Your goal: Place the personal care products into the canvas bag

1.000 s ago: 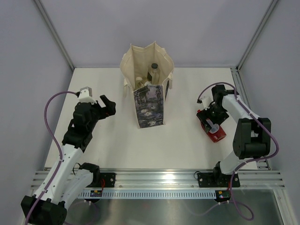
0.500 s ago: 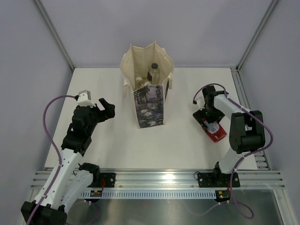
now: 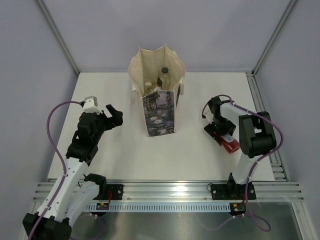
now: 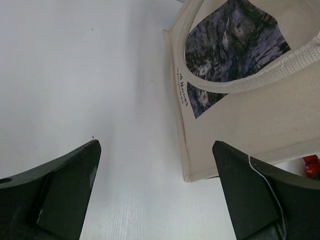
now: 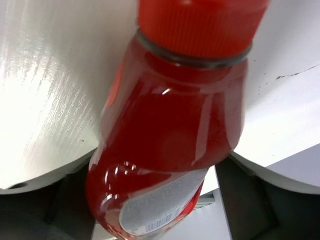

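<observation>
A flat red bottle [image 3: 230,144] with a red cap lies on the table at the right. My right gripper [image 3: 220,132] is down over it. In the right wrist view the red bottle [image 5: 170,125] fills the space between the fingers of the right gripper [image 5: 160,200], and both dark fingers press its sides. The canvas bag [image 3: 160,112] stands upright at centre back, print facing the front, with a black-capped bottle [image 3: 164,74] and pale items inside. My left gripper [image 3: 114,115] hangs open left of the bag; between its fingers [image 4: 60,190] only table and the bag's corner [image 4: 200,170] show.
Grey enclosure walls with metal posts surround the white table [image 3: 120,150]. A metal rail [image 3: 170,191] runs along the near edge by the arm bases. The bag's handle [image 4: 235,82] loops across the left wrist view.
My right gripper has moved down over the red bottle and its jaws have closed in on it. The left arm has barely moved.
</observation>
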`<state>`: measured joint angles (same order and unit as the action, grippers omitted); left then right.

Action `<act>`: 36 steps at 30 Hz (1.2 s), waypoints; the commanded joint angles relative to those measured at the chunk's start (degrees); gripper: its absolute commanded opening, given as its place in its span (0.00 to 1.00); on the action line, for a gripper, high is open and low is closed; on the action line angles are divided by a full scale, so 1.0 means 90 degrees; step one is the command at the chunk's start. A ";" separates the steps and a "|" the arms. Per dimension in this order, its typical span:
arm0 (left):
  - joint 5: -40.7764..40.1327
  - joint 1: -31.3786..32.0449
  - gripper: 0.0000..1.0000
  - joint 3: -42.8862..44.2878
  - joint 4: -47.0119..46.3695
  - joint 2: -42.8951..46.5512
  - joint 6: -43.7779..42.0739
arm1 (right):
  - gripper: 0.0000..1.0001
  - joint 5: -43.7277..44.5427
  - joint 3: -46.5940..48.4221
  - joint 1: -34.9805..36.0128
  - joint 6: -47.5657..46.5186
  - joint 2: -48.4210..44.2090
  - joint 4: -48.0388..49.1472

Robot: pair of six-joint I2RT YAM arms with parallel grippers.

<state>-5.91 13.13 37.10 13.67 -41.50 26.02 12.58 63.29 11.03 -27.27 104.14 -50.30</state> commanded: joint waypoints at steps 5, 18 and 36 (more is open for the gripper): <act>-0.0105 -0.0042 0.99 0.0086 -0.0250 -0.0009 0.0038 | 0.27 -0.1025 0.0233 -0.0063 0.0178 0.0392 0.0034; -0.0027 -0.0062 0.99 0.0272 -0.0191 -0.0135 0.0107 | 0.00 -0.5025 0.1093 -0.2093 0.0432 0.0752 -0.0943; 0.0022 -0.0072 0.99 0.0487 -0.0171 -0.0340 0.0224 | 0.00 -0.9521 0.3132 -0.2993 0.0263 0.0999 -0.1941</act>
<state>-5.85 12.78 38.57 14.20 -44.16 27.53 -58.22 85.34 -15.92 -28.62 117.51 -64.77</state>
